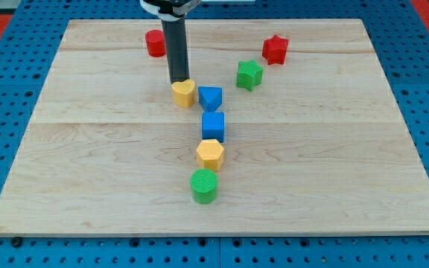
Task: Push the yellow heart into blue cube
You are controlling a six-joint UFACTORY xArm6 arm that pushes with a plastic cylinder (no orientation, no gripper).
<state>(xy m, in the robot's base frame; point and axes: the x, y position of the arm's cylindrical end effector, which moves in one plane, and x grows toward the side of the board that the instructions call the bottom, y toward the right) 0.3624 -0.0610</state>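
Note:
The yellow heart (184, 93) lies near the middle of the wooden board (88, 149). My tip (179, 81) touches its upper left edge. The blue cube (213, 125) sits below and to the right of the heart, a small gap apart. A second blue block (210, 97), wedge-like in shape, lies right next to the heart on its right, just above the cube.
A yellow hexagon (210, 153) touches the cube's lower side, with a green cylinder (204, 185) below it. A red cylinder (155, 42) stands at the view's top, behind the rod. A green star (249, 74) and a red star (275, 49) lie at upper right.

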